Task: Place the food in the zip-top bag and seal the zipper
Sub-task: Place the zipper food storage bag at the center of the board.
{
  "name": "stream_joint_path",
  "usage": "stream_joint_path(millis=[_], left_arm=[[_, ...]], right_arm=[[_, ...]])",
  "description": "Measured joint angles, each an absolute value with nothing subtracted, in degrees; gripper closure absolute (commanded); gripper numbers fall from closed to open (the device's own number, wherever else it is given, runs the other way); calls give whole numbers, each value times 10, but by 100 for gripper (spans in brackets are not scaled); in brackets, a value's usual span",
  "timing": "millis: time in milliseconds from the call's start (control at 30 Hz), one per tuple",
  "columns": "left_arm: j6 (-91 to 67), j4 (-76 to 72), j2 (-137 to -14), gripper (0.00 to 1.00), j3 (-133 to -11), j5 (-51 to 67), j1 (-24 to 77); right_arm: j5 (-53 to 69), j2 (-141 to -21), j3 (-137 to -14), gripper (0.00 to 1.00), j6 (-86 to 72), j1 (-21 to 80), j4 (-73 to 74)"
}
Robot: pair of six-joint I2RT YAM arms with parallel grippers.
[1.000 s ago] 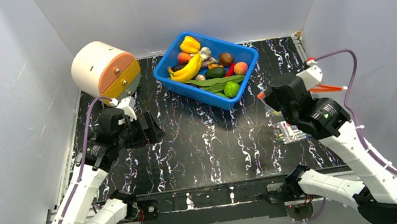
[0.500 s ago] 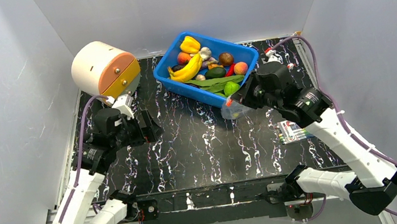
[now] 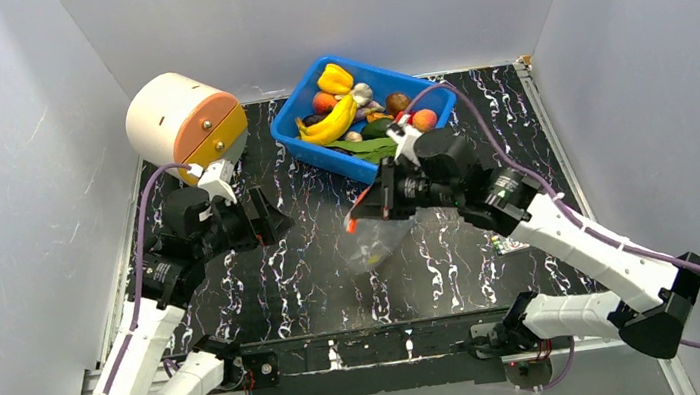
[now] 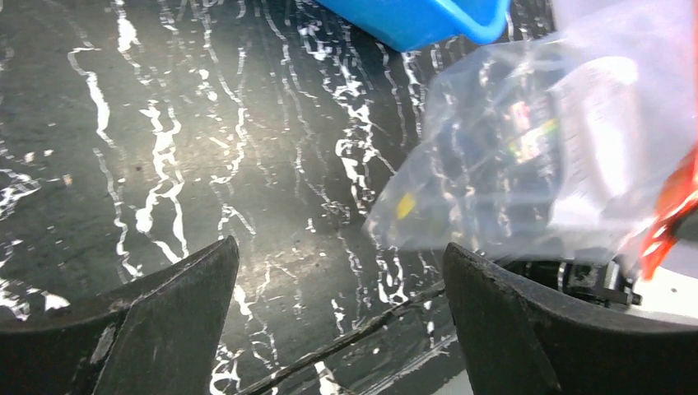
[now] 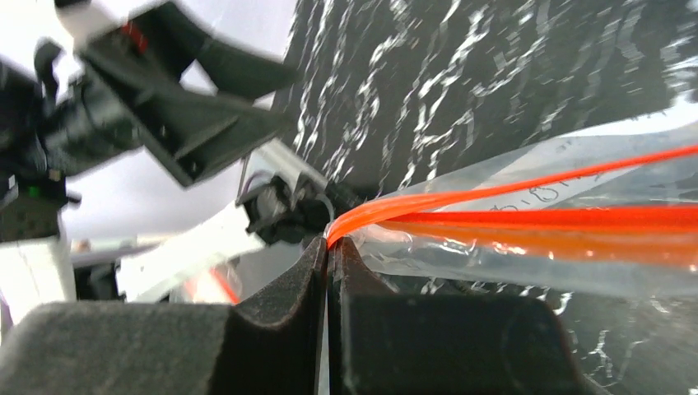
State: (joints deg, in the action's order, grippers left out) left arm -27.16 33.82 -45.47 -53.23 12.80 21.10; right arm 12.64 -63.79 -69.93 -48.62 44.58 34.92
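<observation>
Top external view, from the left: the left fingers (image 3: pixel 266 220) stand wide apart with nothing between them, high over the tabletop (image 3: pixel 336 280) and facing the middle. Just to their right hangs the zip-top bag (image 3: pixel 377 243), limp and clear, its lower part reaching down toward the tabletop. I see no food inside it. The right fingers (image 5: pixel 280 329) are pressed together on one end of the zipper (image 5: pixel 535 216), so the bag is carried by its orange-red mouth strip alone. In the right wrist view the strip's two sides look parted a little near the pinch, though how wide the mouth gapes I cannot tell. Behind and to the right, the food (image 3: pixel 329 122) all lies in the blue bin (image 3: pixel 321 161): banana, leaves, peach and the rest. By my judgement only the presenting of the bag is done. Every piece has yet to go in, and the sealing comes after.
</observation>
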Motion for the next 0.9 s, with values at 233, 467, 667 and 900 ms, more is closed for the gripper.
stream_joint_path(millis=[233,467,667,900], left_arm=[[-297,302,-459,10,-529,182,211],[-296,311,-459,10,-529,185,211],[-299,315,-468,12,-527,190,211],[-316,310,-513,14,-504,202,211]], right_arm=[[176,-691,-684,100,-481,536,276],[186,-724,-631,100,-452,559,247],[133,-729,-560,89,-427,559,271],[76,-736,-542,72,-402,554,312]])
